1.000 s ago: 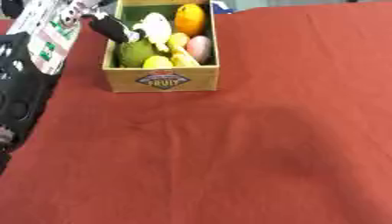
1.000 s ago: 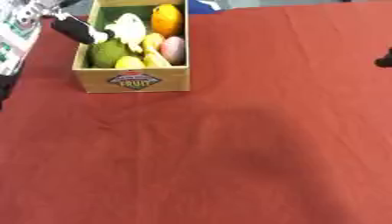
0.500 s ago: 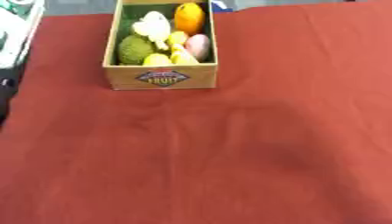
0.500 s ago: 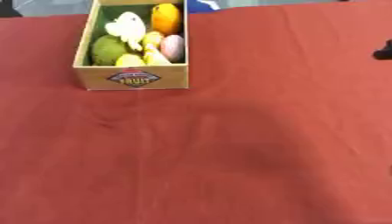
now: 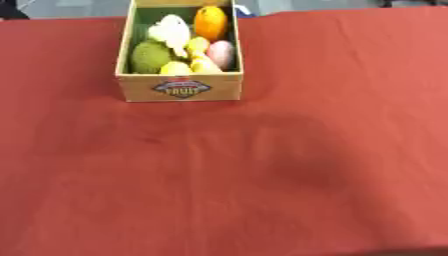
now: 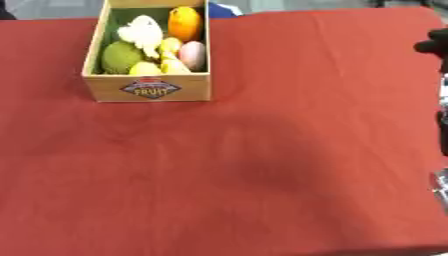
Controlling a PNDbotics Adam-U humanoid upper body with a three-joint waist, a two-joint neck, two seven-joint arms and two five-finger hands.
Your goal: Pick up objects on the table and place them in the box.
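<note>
The box (image 5: 179,88) stands on the tabletop (image 5: 262,175) near its far edge, left of the middle, with its long side running front to back. Fruit (image 5: 188,37) lies packed inside it. The right hand (image 6: 435,45) shows at the tabletop's right edge, well apart from the box.

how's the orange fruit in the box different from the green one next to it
The orange fruit is bright orange and round, lying at the far end of the box on its right side; the green fruit is dull green, sitting nearer the front on the left side. The green fruit looks bulkier. Both rest inside the box among the other fruit.
</note>
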